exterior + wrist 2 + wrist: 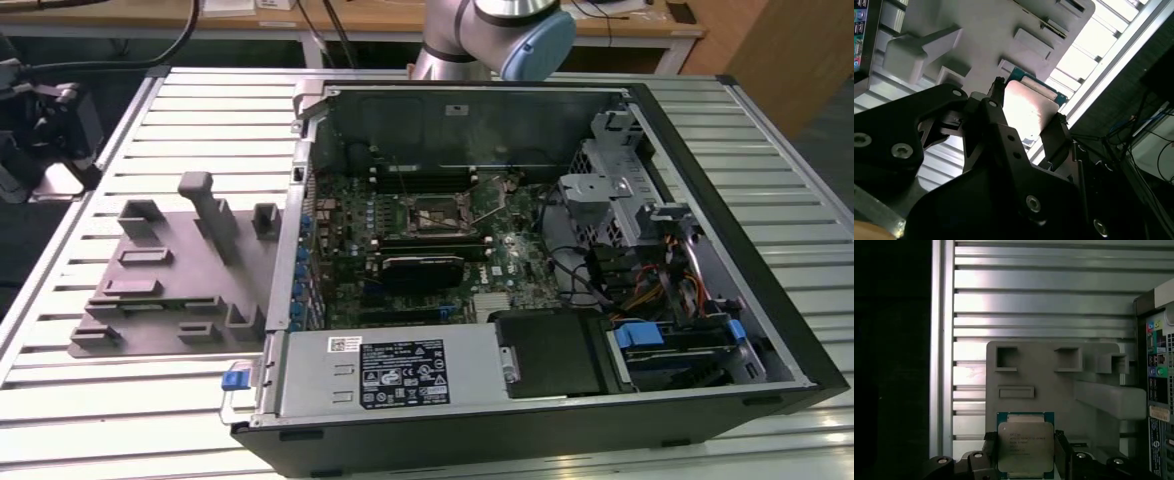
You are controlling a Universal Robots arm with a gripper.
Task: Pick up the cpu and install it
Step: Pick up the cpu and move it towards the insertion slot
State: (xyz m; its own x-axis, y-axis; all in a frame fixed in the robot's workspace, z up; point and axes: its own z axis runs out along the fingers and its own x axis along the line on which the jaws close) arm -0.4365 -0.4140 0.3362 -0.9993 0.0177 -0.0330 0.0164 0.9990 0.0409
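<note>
tool (pixel 1025 440): clamped on cpu (pixel 1025 446), fingers (pixel 1062 447) pressed on 2 opposite edges.
cpu: held betw. fingers, metal top seen in first wrist view, over grey fixture (pixel 1054 377) on slatted desk (pixel 1044 305).

Light comes from overhead, bright and fairly even on the ribbed metal bench (pixel 107 400), whose slats throw back pale streaks. In the second wrist view the cpu (pixel 1029 110) between the jaws glares almost white, and the slats beyond the jaws burn out too, while the gripper (pixel 1027 101) is black in its own shade. In the first wrist view the grey fixture (pixel 1054 375) past the jaws is softly lit, with faint shadows under its blocks.
</note>
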